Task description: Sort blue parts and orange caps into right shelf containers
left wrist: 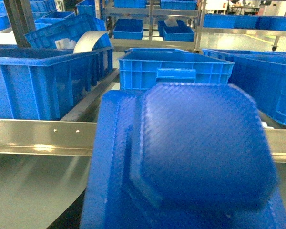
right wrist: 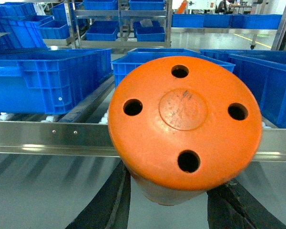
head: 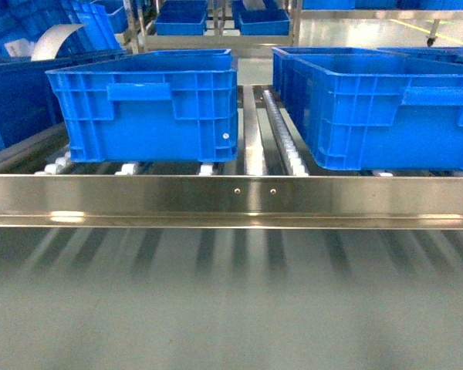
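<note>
In the left wrist view a blue part with a raised octagonal face fills the frame. My left gripper is shut on it, and only a dark sliver of finger shows. In the right wrist view my right gripper is shut on a round orange cap with several holes, between black fingers. Both face the steel shelf, where two blue shelf containers stand on white rollers. Neither gripper shows in the head view.
The shelf's front rail crosses each wrist view at mid height. A white curved sheet sticks out of stacked bins at the back left. More racks with blue bins stand behind. Grey floor lies below the rail.
</note>
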